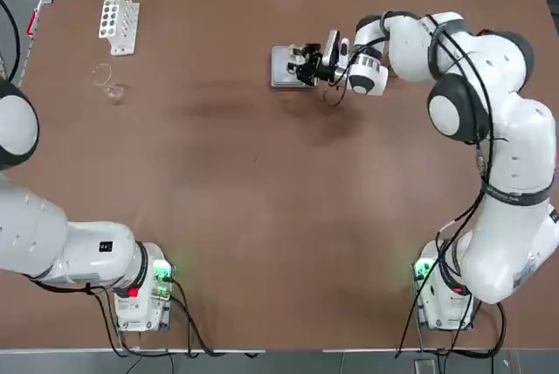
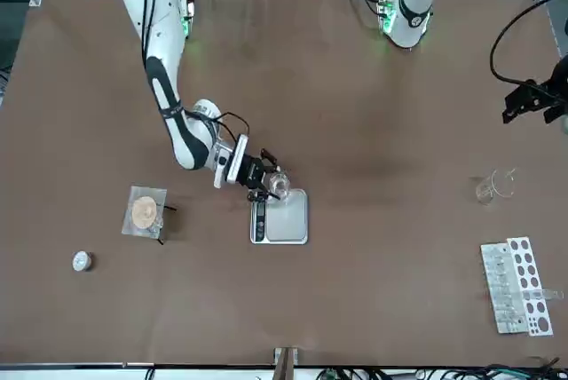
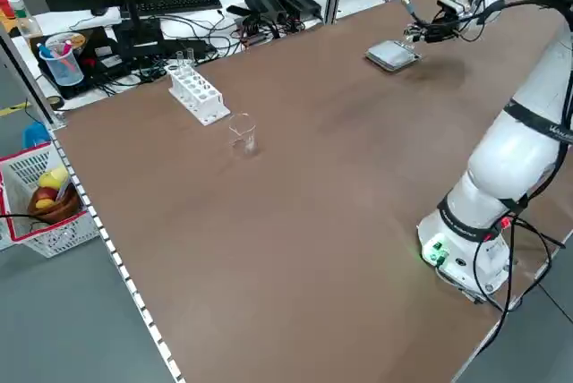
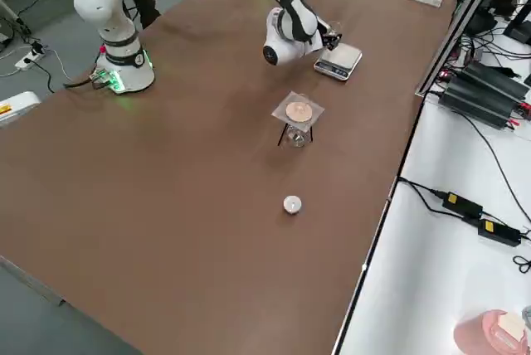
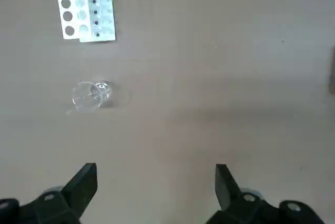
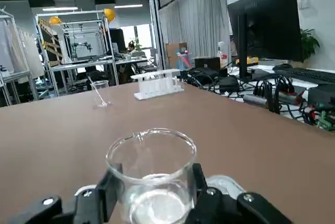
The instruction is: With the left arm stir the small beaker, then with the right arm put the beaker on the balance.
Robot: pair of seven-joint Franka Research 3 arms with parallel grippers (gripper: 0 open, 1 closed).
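Brown tabletop point(image 1: 262, 217) fills the overhead frame, with cables and gear along its top edge. Upper centre, the right claw point(image 1: 307, 65) is clamped on the small beaker point(image 2: 278, 186), holding it upright over the edge of the balance point(image 2: 282, 217); whether the glass touches the plate cannot be told. At the left edge of that frame the left arm point(image 1: 52, 243) is moving slowly, and its wrist view shows the left claw point(image 5: 156, 182) spread wide and holding nothing. Upper left stand a white tube rack point(image 1: 118, 17) and, just below it, a larger glass vessel point(image 1: 111, 87).
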